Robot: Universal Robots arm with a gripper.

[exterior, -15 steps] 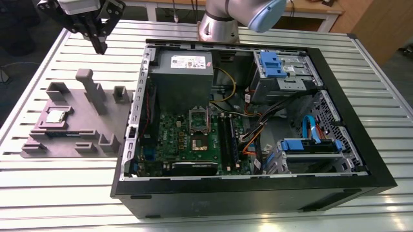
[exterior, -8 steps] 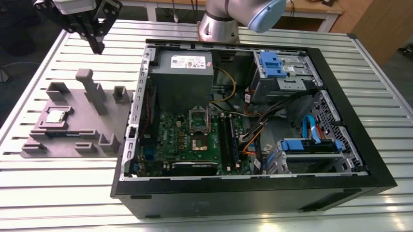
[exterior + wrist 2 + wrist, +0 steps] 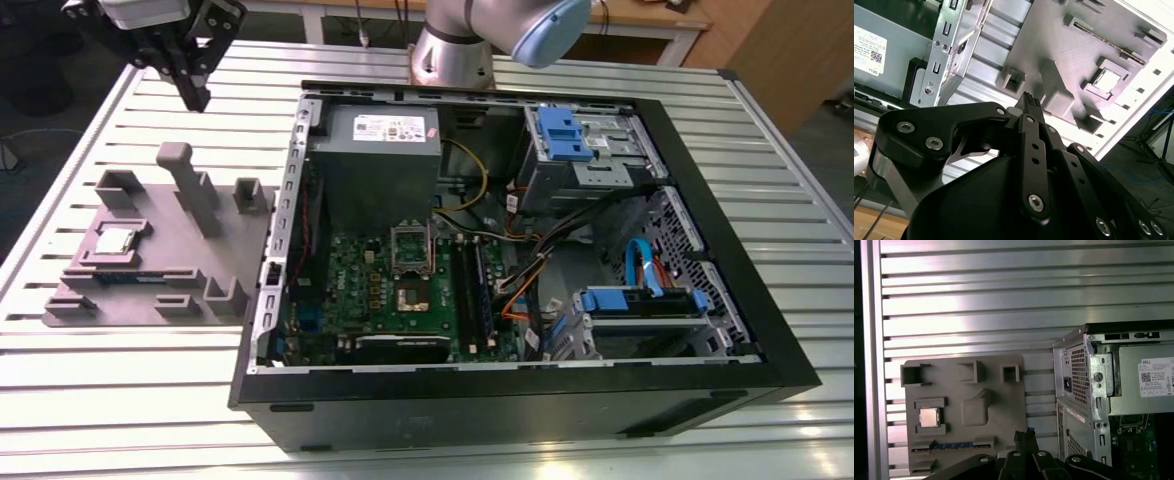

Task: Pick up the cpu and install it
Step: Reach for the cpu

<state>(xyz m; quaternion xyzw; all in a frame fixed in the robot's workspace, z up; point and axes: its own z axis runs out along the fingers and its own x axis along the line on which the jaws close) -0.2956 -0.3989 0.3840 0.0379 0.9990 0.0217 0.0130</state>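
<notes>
The claw (image 3: pixel 200 98) hangs above the tabletop (image 3: pixel 134 400), off the far edge of the tray (image 3: pixel 174 255). Its fingers are drawn together and hold nothing. The cpu (image 3: pixel 118 240) lies flat in a square pocket of the tray, on the exterior view's left, well apart from the claw and outside the case (image 3: pixel 534 400).

The step in hand looks like the reach for the cpu. To do it well, I judge the claw should part its fingers wider than the chip, come over the pocket squarely, and descend straight. The pocket's raised walls leave little room, so the fingers should take the two freest edges. A tilted approach may snag on the tall posts standing nearby, and a skewed grip would likely spoil the fit at the socket (image 3: pixel 411 292). A light, level hold suits a thin, smooth chip.

Count: one cpu, one tray, one case, one claw. Inside the case sit one socket with its frame (image 3: pixel 410 243) swung up, one grey box (image 3: pixel 374 170) with a white label, and two blue-fronted bays (image 3: pixel 574 130).
</notes>
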